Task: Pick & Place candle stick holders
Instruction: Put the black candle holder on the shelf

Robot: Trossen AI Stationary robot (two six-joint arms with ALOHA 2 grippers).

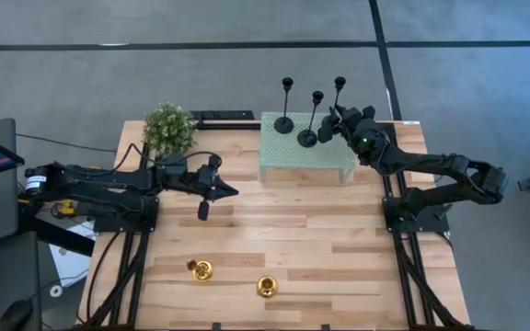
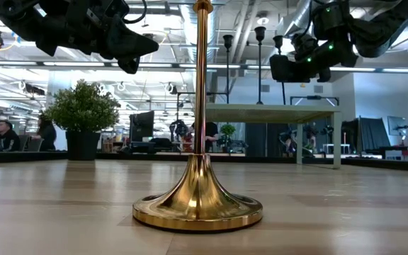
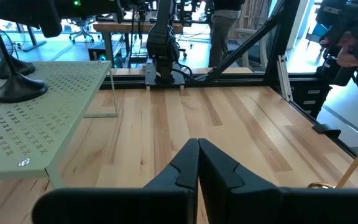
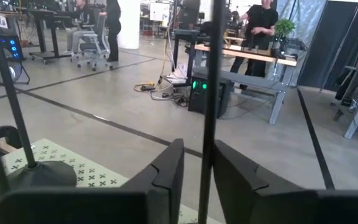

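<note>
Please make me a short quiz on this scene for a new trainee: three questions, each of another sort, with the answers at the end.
1. How many black candle stick holders stand on the pale green mesh stand?
2. True or false: both gold candle stick holders stand on the wooden table, not on the stand.
3. What passes between the fingers of the right gripper?
A. the thin stem of a black holder
B. a branch of the green plant
C. the base of a gold holder

Key: 1. three; 2. true; 3. A
</note>
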